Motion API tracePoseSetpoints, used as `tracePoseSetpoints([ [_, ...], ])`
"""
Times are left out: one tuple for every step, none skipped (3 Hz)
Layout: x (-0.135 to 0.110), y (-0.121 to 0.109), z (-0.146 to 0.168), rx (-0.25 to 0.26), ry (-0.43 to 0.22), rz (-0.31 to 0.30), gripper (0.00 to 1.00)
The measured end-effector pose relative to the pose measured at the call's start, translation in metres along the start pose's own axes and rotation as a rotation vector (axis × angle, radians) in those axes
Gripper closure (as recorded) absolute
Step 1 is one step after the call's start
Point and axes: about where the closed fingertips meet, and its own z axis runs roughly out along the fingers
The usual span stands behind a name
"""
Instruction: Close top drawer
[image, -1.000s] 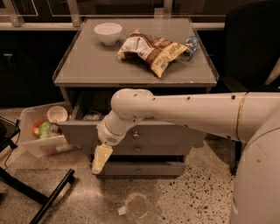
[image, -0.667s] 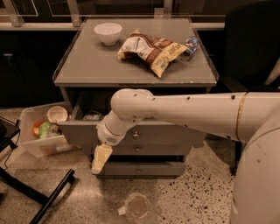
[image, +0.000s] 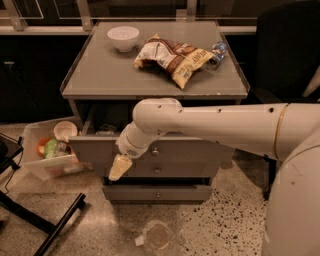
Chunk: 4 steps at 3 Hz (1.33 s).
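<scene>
A grey cabinet (image: 100, 82) stands in the middle of the scene; its top drawer (image: 97, 150) is pulled out toward the near side, so the flat grey front panel sits forward of the two lower drawer fronts (image: 160, 192), and a dark gap shows behind it with something pale inside, too dim to name. The small round knob (image: 155, 150) shows at the panel's centre, just right of the robot's wrist.

The white arm (image: 220, 122) reaches in from the right and bends down across the front of the drawer; the gripper (image: 120, 167) hangs at the panel's lower edge, left of the knob — whether it touches the panel, and whether the claw is parted or closed, cannot be told.

On the cabinet top lie a white bowl (image: 123, 37) at far left and a crumpled snack bag (image: 172, 56) to its right. On the speckled floor to the left sits a clear plastic bin (image: 45, 167) holding a cup (image: 64, 130); a clear round container (image: 156, 236) lies on the floor, near side.
</scene>
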Motion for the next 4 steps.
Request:
tracePoseSetpoints([
  [0.012, -0.042, -0.008, 0.071, 0.017, 0.057, 0.47],
  [0.027, -0.073, -0.011, 0.109, 0.019, 0.112, 0.44],
  [0.033, -0.080, -0.008, 0.116, 0.020, 0.136, 0.21],
  [0.037, -0.085, -0.006, 0.124, 0.017, 0.154, 0.01],
])
